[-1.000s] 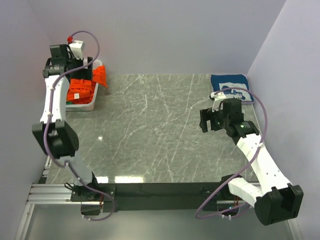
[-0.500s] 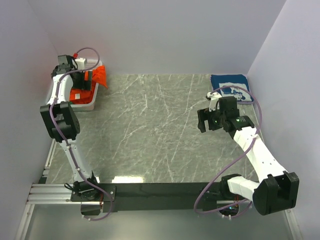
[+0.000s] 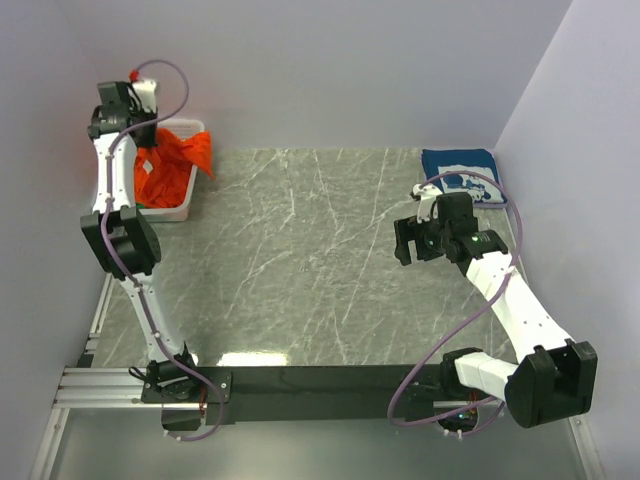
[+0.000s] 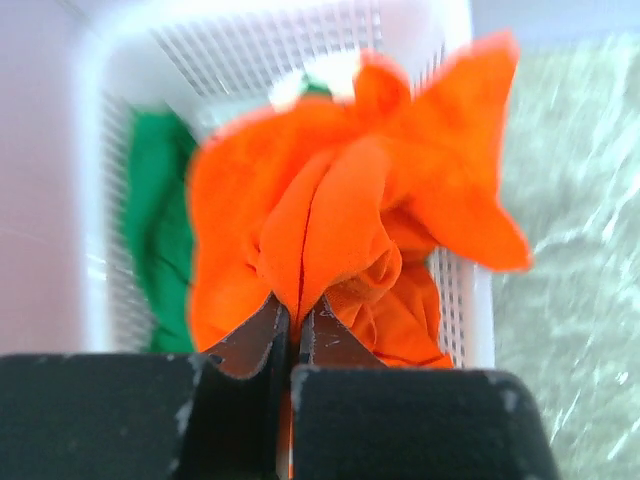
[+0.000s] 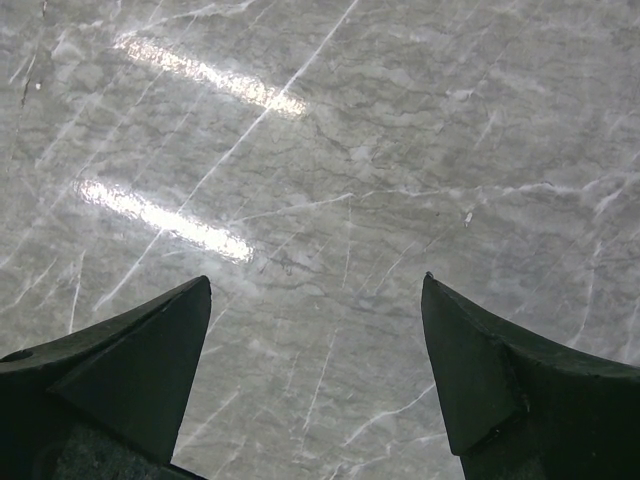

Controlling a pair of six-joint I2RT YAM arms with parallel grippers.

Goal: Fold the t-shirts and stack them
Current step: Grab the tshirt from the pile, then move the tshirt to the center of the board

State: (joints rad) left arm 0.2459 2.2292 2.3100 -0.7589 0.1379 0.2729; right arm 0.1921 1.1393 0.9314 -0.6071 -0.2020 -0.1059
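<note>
Fingers of the left gripper (image 4: 293, 315) pinch a fold of the orange t-shirt (image 4: 340, 220), which hangs bunched over the white lattice basket (image 4: 260, 50) at the far left corner of the grey, white-veined worktop (image 3: 300, 250). The left wrist view shows the soft green t-shirt (image 4: 155, 230), blurred, inside the basket. Only the overhead view shows the navy t-shirt (image 3: 458, 165), folded flat with white print, in the far right corner. The right gripper (image 5: 316, 280) hangs near the right edge, its dark wedge-shaped fingers spread wide over glossy stone.
</note>
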